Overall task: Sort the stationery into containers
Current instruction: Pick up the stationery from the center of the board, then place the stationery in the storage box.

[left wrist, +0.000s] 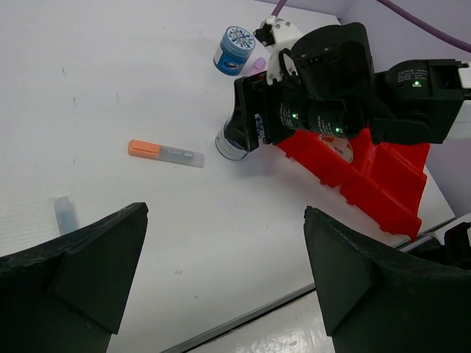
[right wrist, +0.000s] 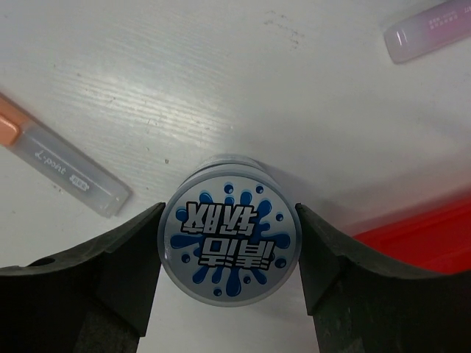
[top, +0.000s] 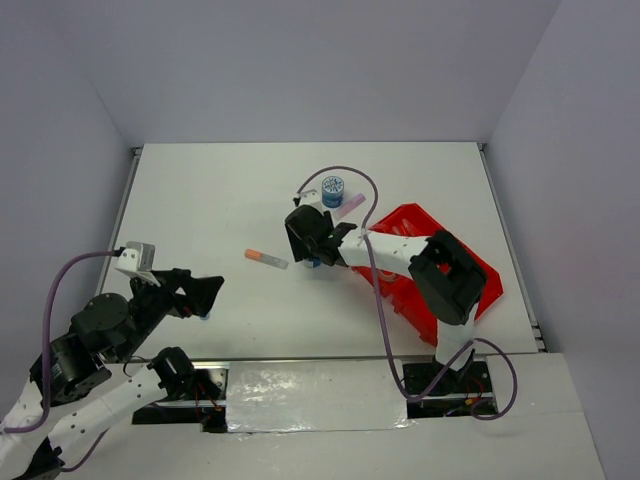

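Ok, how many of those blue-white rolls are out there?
2. The near roll sits in the right tool, beside the tray; the far roll stands beyond it by the pink stick. The right arm hides part of the tray.

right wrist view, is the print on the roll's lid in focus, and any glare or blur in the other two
Right wrist: the roll lid print is sharp, a soft sheen on the table behind it, the dark fingers lacking detail. Left wrist: the near fingers are almost featureless black, the orange-capped pen crisp. Top external: glare on the shiny strip between the arm bases.
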